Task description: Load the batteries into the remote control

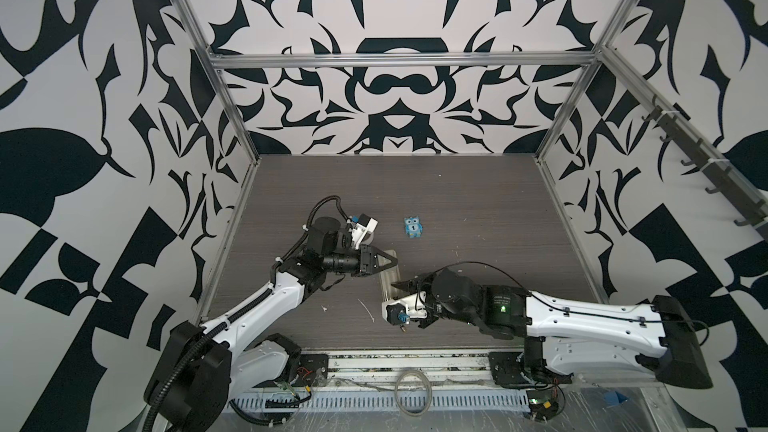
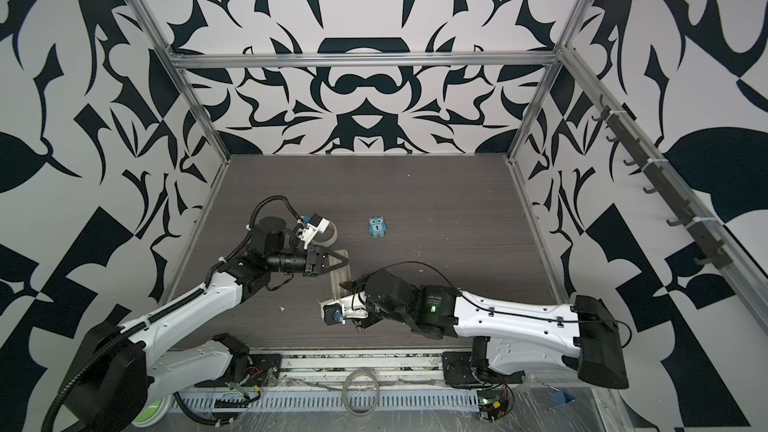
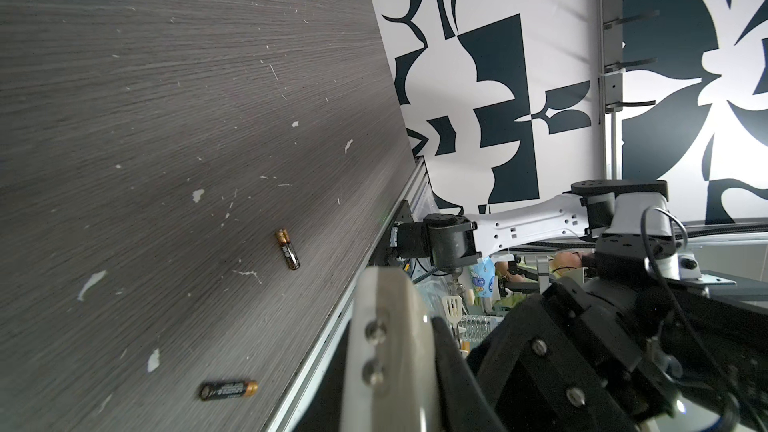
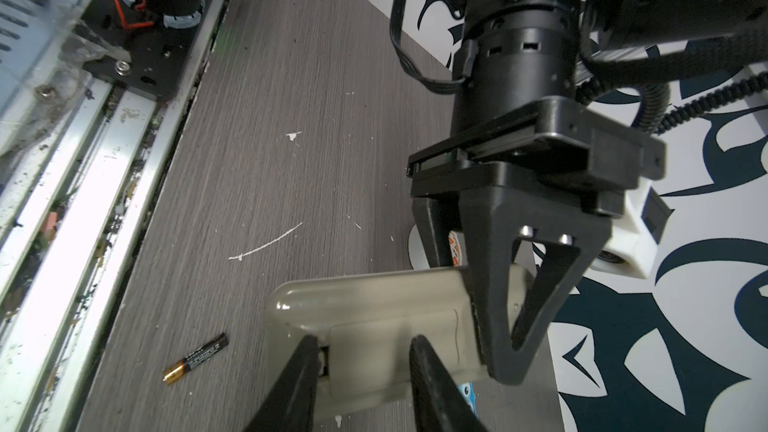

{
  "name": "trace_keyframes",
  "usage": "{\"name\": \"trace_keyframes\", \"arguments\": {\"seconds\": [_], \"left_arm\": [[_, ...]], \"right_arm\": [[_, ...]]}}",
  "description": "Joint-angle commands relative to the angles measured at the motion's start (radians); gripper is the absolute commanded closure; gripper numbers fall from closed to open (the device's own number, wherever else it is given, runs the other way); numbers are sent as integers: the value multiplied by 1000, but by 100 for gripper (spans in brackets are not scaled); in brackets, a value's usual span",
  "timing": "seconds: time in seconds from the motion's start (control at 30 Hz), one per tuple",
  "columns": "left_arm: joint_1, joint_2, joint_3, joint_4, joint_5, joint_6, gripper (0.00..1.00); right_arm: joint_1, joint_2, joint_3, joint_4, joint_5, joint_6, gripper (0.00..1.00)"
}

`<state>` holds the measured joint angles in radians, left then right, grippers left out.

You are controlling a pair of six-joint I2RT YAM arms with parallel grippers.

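The left claw point(image 4: 478, 317) is pinching one end of the remote control point(image 4: 374, 305), its jaws pressed onto the body and holding it tipped on edge over the bench point(image 1: 457, 201), with the plain back and its battery cover facing the right wrist camera. In both top views the remote control point(image 1: 388, 274) point(image 2: 337, 276) is showing as a pale strip near the middle of the bench, between the left claw point(image 1: 388, 260) point(image 2: 341, 261) and the right claw point(image 1: 399, 284) point(image 2: 347, 284). The right claw point(image 4: 365, 367) is standing with its jaws spread, the two dark fingers point(image 4: 299, 380) sitting at either side of the cover panel; whether they are actually touching it I cannot tell. The batteries point(image 3: 287, 249) are lying loose on the bench close to its front edge, apart from each other, the second battery point(image 3: 228, 389) lying nearer the left wrist camera. One battery point(image 4: 195, 359) is resting just beside the rounded free end of the remote control. A blue owl figure point(image 1: 412, 227) point(image 2: 377, 227) is sitting farther back on the bench, and a tape roll point(image 2: 330, 234) is peeking out behind the left wrist camera.
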<state>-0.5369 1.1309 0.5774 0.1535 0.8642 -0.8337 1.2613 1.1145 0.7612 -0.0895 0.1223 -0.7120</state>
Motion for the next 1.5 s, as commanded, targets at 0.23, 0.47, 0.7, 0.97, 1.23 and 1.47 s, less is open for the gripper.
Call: {"name": "trace_keyframes", "arguments": {"seconds": [0.23, 0.47, 0.7, 0.97, 1.23, 1.47], "left_arm": [[-21, 1, 10, 3, 100, -25, 100], [-22, 4, 13, -18, 87, -13, 100], [-21, 10, 18, -45, 73, 4, 100], [-21, 8, 19, -58, 68, 10, 100], [-21, 6, 18, -63, 64, 12, 100], [-22, 6, 19, -63, 64, 13, 100]], "right_arm": [[-9, 15, -17, 122, 134, -40, 63], [-4, 12, -21, 136, 155, -53, 64], [3, 1, -26, 144, 166, -56, 65], [11, -11, -33, 155, 175, -61, 66], [21, -25, -39, 167, 188, -66, 67], [25, -29, -43, 174, 199, -71, 67]]}}
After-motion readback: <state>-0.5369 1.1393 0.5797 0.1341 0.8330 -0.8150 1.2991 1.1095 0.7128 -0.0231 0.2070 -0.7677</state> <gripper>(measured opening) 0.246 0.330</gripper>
